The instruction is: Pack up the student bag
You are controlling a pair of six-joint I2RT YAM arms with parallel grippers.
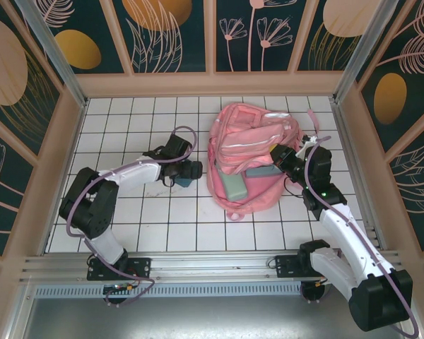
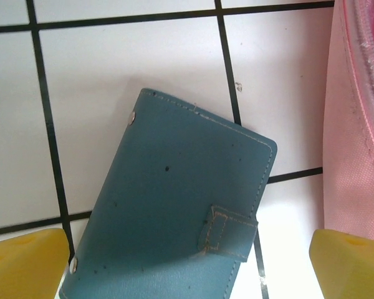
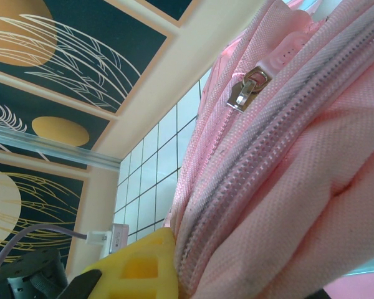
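Observation:
The student bag (image 1: 253, 141), a big pink backpack, lies on the white tiles with its mouth facing the near side. A mint-green pencil case (image 1: 234, 186) and a dark grey item (image 1: 261, 171) rest in the opening. A blue wallet (image 2: 181, 205) with a snap tab lies flat on the tiles just left of the bag (image 2: 352, 124). My left gripper (image 2: 187, 268) hangs open over it, a yellow fingertip (image 2: 25, 261) on each side. My right gripper (image 3: 187, 261) is shut on the bag's zip edge (image 3: 280, 143); one yellow finger (image 3: 137, 268) shows, the other is behind fabric.
A metal zip pull (image 3: 246, 90) hangs on the bag's upper zip. Wooden walls (image 1: 212, 83) enclose the tiled floor on three sides. Bare tiles (image 1: 127, 120) stretch left of and behind the left arm. A metal rail (image 1: 212, 265) runs along the near edge.

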